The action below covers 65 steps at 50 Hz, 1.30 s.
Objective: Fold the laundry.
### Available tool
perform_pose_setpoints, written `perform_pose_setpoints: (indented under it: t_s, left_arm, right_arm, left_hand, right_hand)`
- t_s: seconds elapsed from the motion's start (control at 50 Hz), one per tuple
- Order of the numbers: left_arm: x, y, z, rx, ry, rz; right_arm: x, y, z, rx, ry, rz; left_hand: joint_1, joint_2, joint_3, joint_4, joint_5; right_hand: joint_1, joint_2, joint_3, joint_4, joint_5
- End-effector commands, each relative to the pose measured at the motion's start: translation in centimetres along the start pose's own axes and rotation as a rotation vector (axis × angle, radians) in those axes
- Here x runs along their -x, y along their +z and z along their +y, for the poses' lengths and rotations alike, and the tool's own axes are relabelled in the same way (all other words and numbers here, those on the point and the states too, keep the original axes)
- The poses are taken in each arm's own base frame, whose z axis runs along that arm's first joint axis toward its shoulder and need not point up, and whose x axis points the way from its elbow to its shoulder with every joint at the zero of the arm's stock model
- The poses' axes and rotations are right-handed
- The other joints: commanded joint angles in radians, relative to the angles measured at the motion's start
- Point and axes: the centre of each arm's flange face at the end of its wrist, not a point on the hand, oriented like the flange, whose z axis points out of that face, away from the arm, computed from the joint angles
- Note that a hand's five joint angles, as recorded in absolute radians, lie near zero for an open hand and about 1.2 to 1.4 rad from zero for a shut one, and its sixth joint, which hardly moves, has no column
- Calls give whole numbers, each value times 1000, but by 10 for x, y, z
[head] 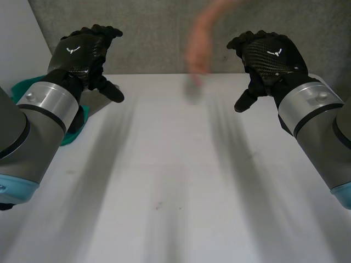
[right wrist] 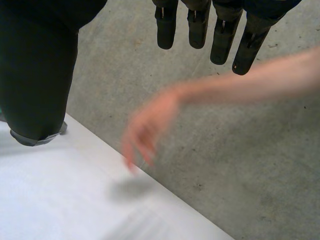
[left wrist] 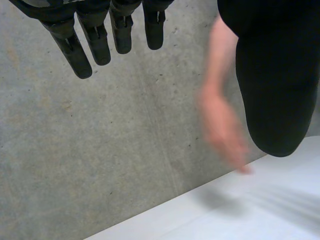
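Fingers (left wrist: pixel 97 45) on left hand (head: pixel 82 55): pointing forward and slightly spread, gripping nothing, touching nothing. Likewise on right hand (head: pixel 269 55): fingers (right wrist: pixel 222 45) pointing forward, loose and open, hovering empty over the grey floor (head: pixel 164 33) just past the white surface (head: pixel 175 181). Hovering well apart, one hand toward each far corner, both raised clear of the surface.

Cloth (head: pixel 21 87): lying teal at the surface's left edge, mostly hiding behind the left arm (head: pixel 33 126) and being cut off by it, touching neither hand; shape and folds hard to make out.

Person's hand (head: pixel 196 57): reaching down between the two hands toward the far edge, blurring too much for telling whether touching the surface.
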Motion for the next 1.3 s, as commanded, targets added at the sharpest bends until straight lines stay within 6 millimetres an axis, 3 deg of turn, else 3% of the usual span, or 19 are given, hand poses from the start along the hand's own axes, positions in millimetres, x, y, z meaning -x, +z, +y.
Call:
perform_pose_setpoints:
  t_s: [0.02, 0.16, 0.24, 0.26, 0.4, 0.54, 0.62, 0.8, 0.86, 0.92, 1.0, 1.02, 1.08, 1.1, 1.16, 1.18, 1.24, 1.26, 1.3]
  left_arm:
    - [18, 20, 14, 5, 36, -45]
    - [63, 56, 55, 88, 238, -139]
    - [95, 76, 86, 158, 381, -190]
    - [113, 83, 97, 187, 434, -219]
    - [181, 104, 153, 309, 583, -297]
    - [220, 115, 180, 334, 631, -288]
    - [236, 118, 194, 350, 645, -296]
    - [247, 120, 206, 346, 665, -347]
    - [250, 122, 202, 316, 682, -407]
    - [244, 122, 188, 286, 688, -468]
    - [205, 116, 132, 187, 653, -454]
    - [181, 111, 104, 120, 610, -427]
    - [141, 99, 70, 36, 523, -366]
    - [115, 88, 50, -15, 464, -319]
    - [77, 70, 21, -88, 373, -240]
    - [51, 54, 7, -114, 319, -177]
    - [11, 25, 2, -89, 250, -59]
    - [-11, 10, 7, -51, 225, 16]
    - [-35, -6, 15, -1, 204, 103]
  right_arm:
    - [1, 1, 4, 10, -5, -4]
    - [2, 3, 6, 17, -6, -5]
    - [2, 4, 9, 25, -16, -7]
    - [2, 4, 10, 28, -19, -7]
    - [3, 5, 13, 35, -30, -11]
    - [4, 7, 19, 50, -32, -14]
    - [5, 8, 22, 57, -32, -17]
    - [6, 10, 26, 69, -32, -21]
    - [5, 10, 26, 68, -34, -18]
    - [5, 10, 25, 65, -40, -17]
    - [5, 10, 22, 56, -53, -16]
    - [4, 10, 21, 53, -56, -14]
    - [0, 11, 19, 50, -62, 0]
    - [-1, 11, 18, 47, -62, 2]
    - [-4, 13, 17, 43, -63, 12]
    - [-4, 13, 17, 42, -63, 14]
    - [-8, 14, 16, 40, -63, 25]
    - [-10, 15, 16, 41, -64, 30]
    - [-13, 16, 17, 43, -64, 39]
  left_hand:
    - [-14, -12, -16, -9, -27]
    - [-3, 0, -4, 3, -16]
    - [-3, 0, -4, 3, -16]
    - [-6, -3, -7, 0, -19]
    - [-26, -24, -28, -20, -39]
    - [-9, -6, -10, -3, -22]
    - [181, 184, 180, 187, 169]
    - [1188, 1190, 1186, 1194, 1175]
    - [1189, 1191, 1187, 1195, 1176]
    - [1189, 1191, 1187, 1195, 1176]
    - [1189, 1191, 1187, 1195, 1176]
    - [1189, 1191, 1187, 1195, 1176]
    - [1189, 1191, 1187, 1195, 1176]
    - [1189, 1191, 1187, 1195, 1176]
    - [1189, 1191, 1187, 1195, 1176]
    - [1189, 1191, 1187, 1195, 1176]
    - [1189, 1191, 1187, 1195, 1176]
    - [1189, 1191, 1187, 1195, 1176]
    - [1189, 1191, 1187, 1195, 1176]
  right_hand:
    - [-22, -44, -38, -58, -66]
    - [-22, -44, -38, -58, -66]
    - [-22, -44, -38, -58, -66]
    - [-22, -44, -38, -58, -66]
    - [-22, -44, -38, -58, -66]
    - [-22, -44, -38, -58, -66]
    - [-22, -44, -38, -58, -66]
    - [-22, -44, -38, -58, -66]
    - [-22, -44, -38, -58, -66]
    - [-22, -44, -38, -58, -66]
    - [-22, -44, -38, -58, -66]
    - [-22, -44, -38, -58, -66]
    - [-22, -44, -38, -58, -66]
    - [-22, -44, -38, -58, -66]
    - [-22, -44, -38, -58, -66]
    - [-22, -44, -38, -58, -66]
    - [-22, -44, -38, -58, -66]
    - [-22, -44, -38, -58, -66]
    - [-22, -44, -38, -58, -66]
